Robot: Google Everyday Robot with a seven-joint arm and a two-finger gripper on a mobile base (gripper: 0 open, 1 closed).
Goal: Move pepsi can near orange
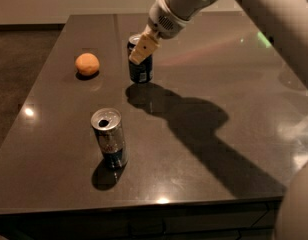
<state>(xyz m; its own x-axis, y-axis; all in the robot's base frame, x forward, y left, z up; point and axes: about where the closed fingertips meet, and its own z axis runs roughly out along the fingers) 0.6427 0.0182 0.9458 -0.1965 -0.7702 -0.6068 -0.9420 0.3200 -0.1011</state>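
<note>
A silver can (110, 136) stood near the table's (234, 149) front edge, well apart from the rest. The gripper (141, 45) clasped the pepsi can (141, 71) at its top. The pepsi can was near the orange (87, 64), on its right, with nothing between them. The gripper's far finger was hidden behind the pepsi can.
</note>
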